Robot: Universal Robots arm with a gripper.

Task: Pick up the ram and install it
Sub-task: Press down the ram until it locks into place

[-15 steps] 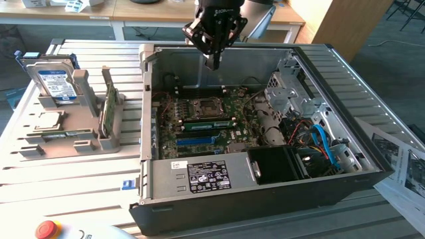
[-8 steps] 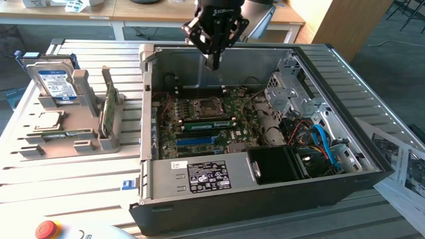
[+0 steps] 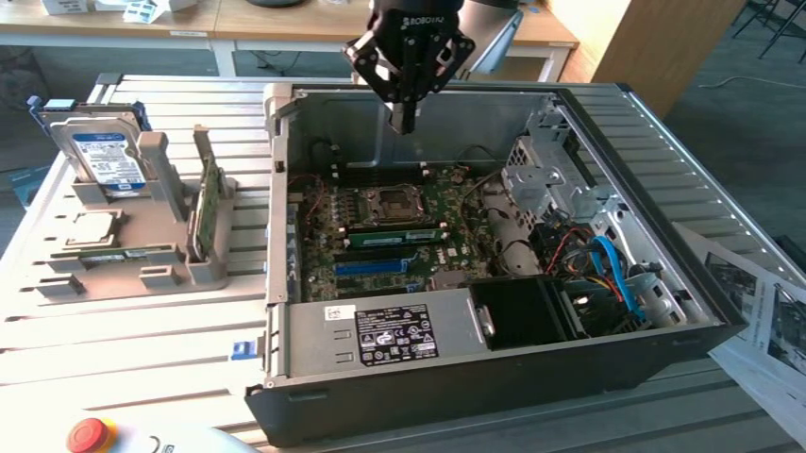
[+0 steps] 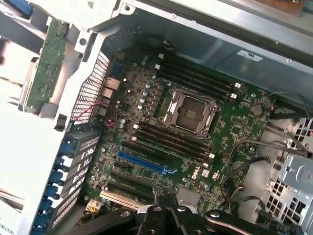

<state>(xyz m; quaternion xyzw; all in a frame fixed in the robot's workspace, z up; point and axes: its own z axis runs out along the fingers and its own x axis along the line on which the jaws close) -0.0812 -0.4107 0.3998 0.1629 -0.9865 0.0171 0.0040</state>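
My gripper (image 3: 400, 121) hangs above the rear of the open computer case (image 3: 705, 311), fingers shut with nothing between them; its dark fingers (image 4: 166, 218) also show in the wrist view, over the motherboard (image 4: 234, 127). In the exterior view a long narrow green stick (image 3: 396, 236), the ram as far as I can tell, stands on edge in a slot just in front of the processor socket (image 3: 384, 201). The gripper is well above it and behind it, touching nothing. The wrist view shows the socket (image 4: 188, 111) with banks of dark memory slots (image 4: 171, 142) on both sides.
At the exterior view's left a grey holder (image 3: 164, 264) carries a hard drive (image 3: 104, 156) and an upright green card (image 3: 204, 203). Inside the case are a drive cage (image 3: 548, 179), cables (image 3: 611, 269) and a power supply (image 3: 391, 335). Papers (image 3: 768, 321) lie at the right, a red button (image 3: 89, 434) in front.
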